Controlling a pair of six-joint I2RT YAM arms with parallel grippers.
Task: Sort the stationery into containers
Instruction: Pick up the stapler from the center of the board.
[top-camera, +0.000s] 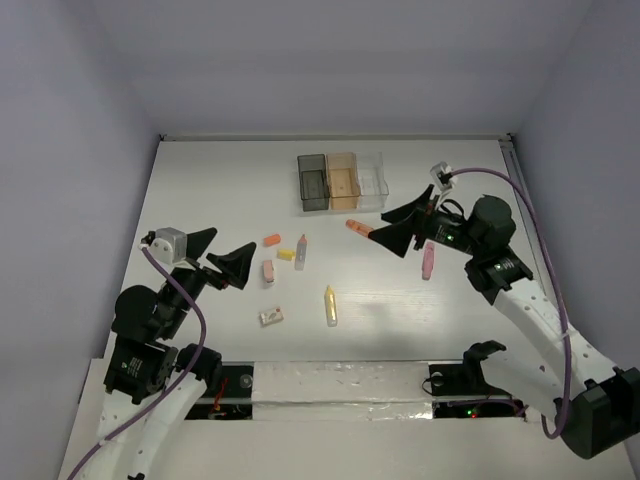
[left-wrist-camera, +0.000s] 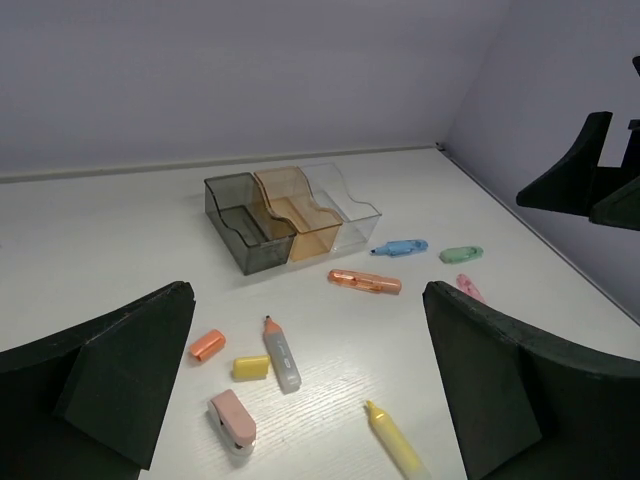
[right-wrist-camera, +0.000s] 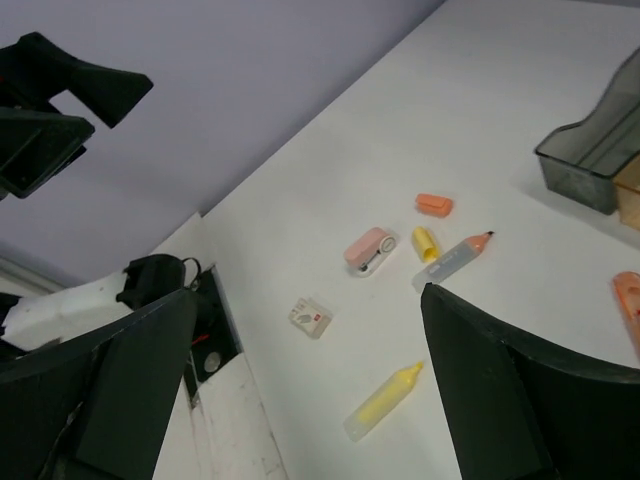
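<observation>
Across the worktop (top-camera: 200, 180), stubby pastel markers (top-camera: 330, 306) and small block erasers (top-camera: 268, 271) lie scattered near three joined bins (top-camera: 329, 182), grey, orange, clear; left hand (top-camera: 232, 246) and right hand (top-camera: 378, 228) hover spread wide.

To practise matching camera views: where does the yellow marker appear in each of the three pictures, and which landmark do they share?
Top external: the yellow marker lies just below the picture's centre.
Left wrist: at the bottom edge, right of centre.
Right wrist: low in the picture, slightly right of centre.
Shared landmark: the grey marker with an orange tip, visible in all three views.
</observation>
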